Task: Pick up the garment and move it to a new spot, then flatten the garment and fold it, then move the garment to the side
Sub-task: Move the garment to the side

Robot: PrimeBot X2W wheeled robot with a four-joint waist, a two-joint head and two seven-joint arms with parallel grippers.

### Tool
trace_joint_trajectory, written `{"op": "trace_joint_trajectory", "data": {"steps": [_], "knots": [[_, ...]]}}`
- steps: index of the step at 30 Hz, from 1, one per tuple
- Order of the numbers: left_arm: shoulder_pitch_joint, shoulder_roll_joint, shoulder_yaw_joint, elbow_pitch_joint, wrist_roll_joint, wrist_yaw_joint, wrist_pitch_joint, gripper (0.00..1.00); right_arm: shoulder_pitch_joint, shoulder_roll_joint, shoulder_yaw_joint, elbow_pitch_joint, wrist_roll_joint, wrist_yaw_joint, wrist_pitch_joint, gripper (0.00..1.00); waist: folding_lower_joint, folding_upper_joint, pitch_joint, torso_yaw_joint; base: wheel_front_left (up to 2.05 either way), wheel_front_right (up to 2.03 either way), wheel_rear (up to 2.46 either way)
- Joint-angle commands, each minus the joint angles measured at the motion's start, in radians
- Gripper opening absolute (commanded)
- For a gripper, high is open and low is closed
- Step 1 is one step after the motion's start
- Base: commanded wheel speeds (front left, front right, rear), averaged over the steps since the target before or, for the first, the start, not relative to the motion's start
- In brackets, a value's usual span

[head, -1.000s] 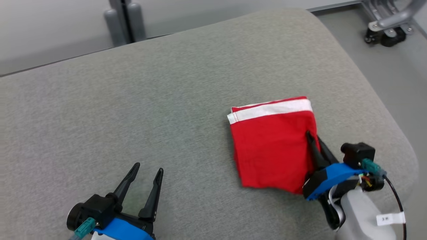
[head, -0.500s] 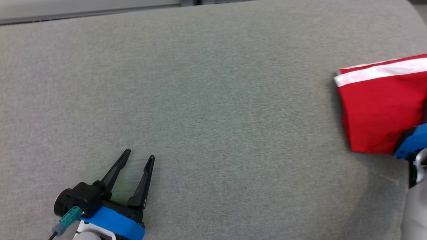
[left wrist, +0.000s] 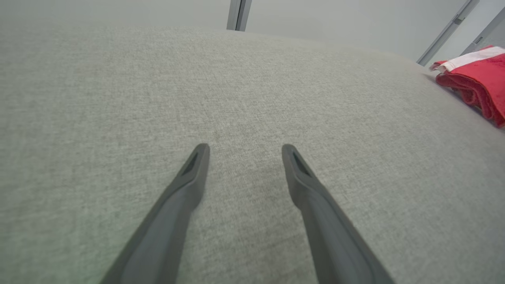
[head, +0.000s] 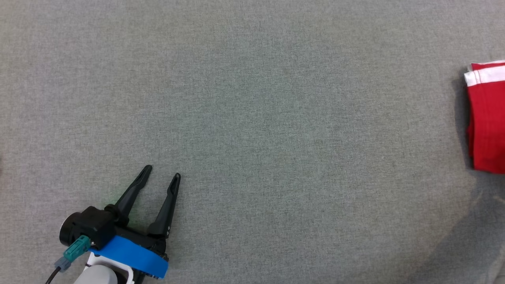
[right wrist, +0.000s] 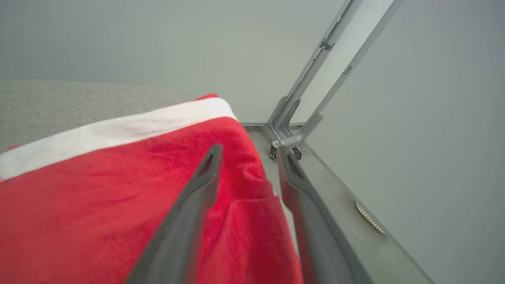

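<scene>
The folded red garment (head: 487, 118) with a white band lies on the grey cushion (head: 252, 118), cut off by the head view's right edge. It also shows at the far right of the left wrist view as a red garment (left wrist: 477, 77). My right gripper (right wrist: 249, 150) stands open over the garment (right wrist: 98, 189), with the right-hand edge of the cloth bunched between its parted fingers. My left gripper (head: 162, 172) rests open at the lower left, well away from the garment. Its fingers (left wrist: 193, 185) hover just over bare cushion with nothing between them.
The cushion's right edge falls away beside the garment to a grey floor (right wrist: 355, 221). A wheeled metal frame (right wrist: 294, 134) stands there against a pale wall. Wide bare cushion lies between my left gripper and the garment.
The head camera has swung left and down, so the garment now sits at the view's right edge. My right gripper's fingers, shut on the garment before, have parted. The left gripper has moved sideways and a little lower, still open.
</scene>
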Motion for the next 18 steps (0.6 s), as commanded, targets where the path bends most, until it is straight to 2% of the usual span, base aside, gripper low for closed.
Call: {"op": "trace_joint_trajectory", "data": {"steps": [1, 4, 6, 10, 15, 18], "knots": [[-0.011, 0.001, 0.003, 0.004, -0.003, 0.001, -0.002, 1.0, -0.019, -0.004, -0.007, -0.007, -0.005, 0.0, -0.008, 1.0, -0.0001, -0.0002, -0.002, 0.0, 0.0, 0.0, 0.0], [-0.009, -0.01, 0.009, 0.013, -0.003, 0.001, -0.002, 1.0, -0.038, -0.004, -0.012, 0.008, -0.01, 0.0, -0.027, 1.0, -0.0001, -0.0002, -0.014, -0.001, 0.0, 0.0, 0.0], [-0.008, -0.021, 0.016, 0.016, 0.0, 0.001, -0.002, 1.0, -0.058, -0.004, 0.03, 0.022, 0.025, 0.0, -0.032, 1.0, -0.0001, -0.0002, -0.026, 0.0, 0.0, 0.0, 0.0], [-0.008, -0.043, 0.049, 0.033, 0.017, 0.001, -0.002, 1.0, -0.031, -0.003, 0.238, 0.007, 0.189, 0.0, -0.032, 1.0, -0.0001, -0.0002, -0.057, 0.007, 0.0, 0.0, 0.0], [0.005, -0.093, 0.107, 0.068, 0.048, 0.001, -0.002, 1.0, 0.079, -0.004, 0.525, -0.041, 0.426, 0.0, -0.032, 1.0, -0.0001, -0.0002, -0.122, 0.023, 0.0, 0.0, 0.0], [0.018, -0.125, 0.14, 0.093, 0.07, 0.001, -0.002, 1.0, 0.164, -0.004, 0.642, -0.062, 0.539, 0.0, -0.032, 1.0, -0.0001, -0.0002, -0.165, 0.04, 0.0, 0.0, 0.0]]}}
